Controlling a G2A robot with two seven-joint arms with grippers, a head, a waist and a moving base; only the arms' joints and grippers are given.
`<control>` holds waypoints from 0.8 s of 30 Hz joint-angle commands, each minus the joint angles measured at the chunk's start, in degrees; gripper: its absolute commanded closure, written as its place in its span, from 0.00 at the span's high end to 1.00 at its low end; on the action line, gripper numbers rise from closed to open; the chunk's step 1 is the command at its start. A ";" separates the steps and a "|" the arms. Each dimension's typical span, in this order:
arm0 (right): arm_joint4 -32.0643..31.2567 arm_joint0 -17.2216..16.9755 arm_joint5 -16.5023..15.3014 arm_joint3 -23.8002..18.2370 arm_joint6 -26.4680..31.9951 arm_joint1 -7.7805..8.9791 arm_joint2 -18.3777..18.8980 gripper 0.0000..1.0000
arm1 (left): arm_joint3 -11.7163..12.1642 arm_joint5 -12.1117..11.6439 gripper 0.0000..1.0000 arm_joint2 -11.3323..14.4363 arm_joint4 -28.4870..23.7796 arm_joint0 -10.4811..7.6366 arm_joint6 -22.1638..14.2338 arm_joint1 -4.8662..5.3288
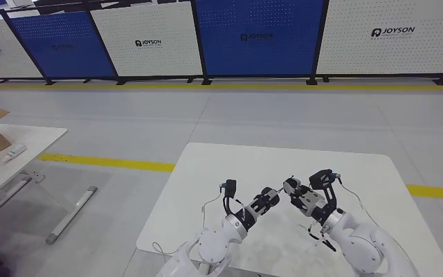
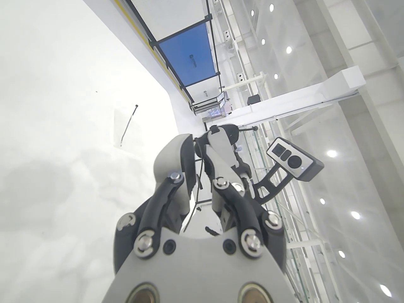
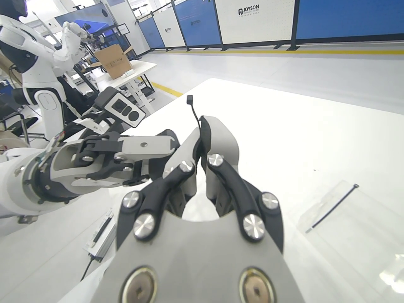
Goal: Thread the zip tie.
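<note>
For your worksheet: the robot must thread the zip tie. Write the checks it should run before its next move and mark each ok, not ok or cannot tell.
1. Head end held: ok. The right gripper is shut on the zip tie, and the head pokes out past its fingertips.
2. Tail end held: cannot tell. A thin black strand runs through the left gripper, but the grip is unclear.
3. Tail lined up with the head's slot: cannot tell, too small to see.
4. Both grippers close together over the table: ok.
5. The spare zip tie is out of the way: ok. It lies on a clear sheet, apart from the grippers.
</note>
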 commanded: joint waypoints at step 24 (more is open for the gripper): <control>-0.39 -1.91 0.36 -0.83 -1.26 0.18 2.09 1.00 | 1.12 -0.98 0.00 -1.07 -3.66 -0.84 2.30 -0.30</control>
